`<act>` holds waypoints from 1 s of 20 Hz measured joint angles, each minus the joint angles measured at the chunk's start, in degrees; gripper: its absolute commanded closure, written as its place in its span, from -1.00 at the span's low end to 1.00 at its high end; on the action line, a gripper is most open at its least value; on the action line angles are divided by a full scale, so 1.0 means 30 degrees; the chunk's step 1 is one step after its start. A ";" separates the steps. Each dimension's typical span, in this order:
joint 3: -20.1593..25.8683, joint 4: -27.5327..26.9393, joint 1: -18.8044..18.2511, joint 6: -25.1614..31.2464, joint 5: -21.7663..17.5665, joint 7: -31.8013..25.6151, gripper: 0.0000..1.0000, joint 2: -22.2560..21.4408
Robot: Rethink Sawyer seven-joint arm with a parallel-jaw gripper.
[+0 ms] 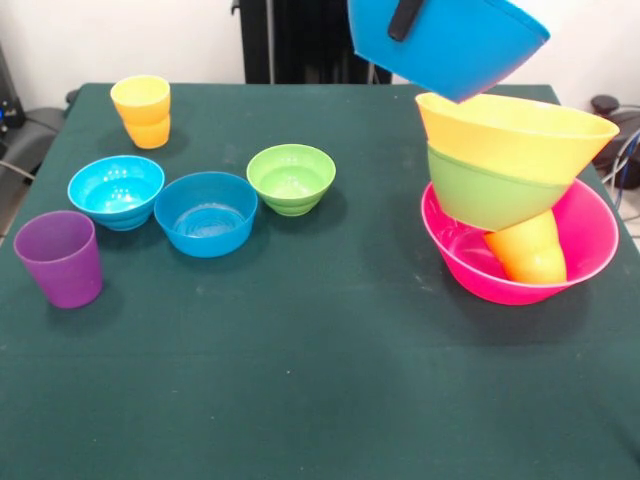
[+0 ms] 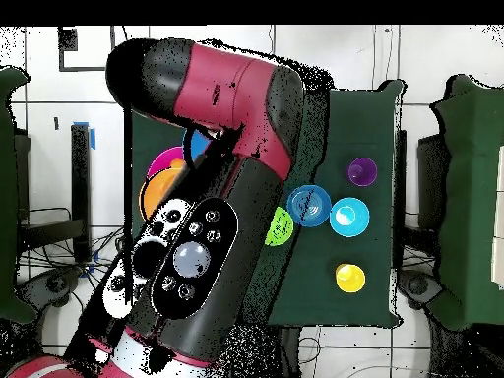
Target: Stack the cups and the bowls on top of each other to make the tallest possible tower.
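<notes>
Evidently, from the front, the gripper (image 1: 405, 18) was clenched on the rim of a tilted blue bowl (image 1: 450, 45), 1 finger showing on its outer wall, above the tower (image 1: 515, 190). Such glossy plastic looked light, stiff, slippery; the rim seemed best. Overhead, the arm (image 2: 212, 197) hid most of it.

Front view low across green table (image 1: 300, 380), overhead straight down, both sharing it.
</notes>
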 measured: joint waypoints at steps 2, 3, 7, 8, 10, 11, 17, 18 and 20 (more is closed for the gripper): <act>-0.0003 -0.0191 0.0097 0.0430 -0.0004 0.0000 1.00 0.0008; -0.0003 -0.0252 0.0122 0.0592 -0.0004 0.0000 1.00 0.0010; -0.0006 -0.0860 0.0290 0.1863 0.0047 0.0000 1.00 0.0049; -0.0003 -0.1123 0.0349 0.2257 0.0087 0.0000 1.00 0.0080; -0.0006 -0.1397 0.0412 0.2616 0.0138 0.0000 1.00 0.0116; -0.0008 -0.1546 0.0448 0.2777 0.0177 0.0000 1.00 0.0135; -0.0008 -0.1991 0.0517 0.2892 0.0229 0.0000 1.00 0.0167; -0.0008 -0.1997 0.0507 0.2892 0.0229 0.0000 1.00 0.0171; -0.0008 -0.1997 0.0469 0.2892 0.0225 0.0000 1.00 0.0183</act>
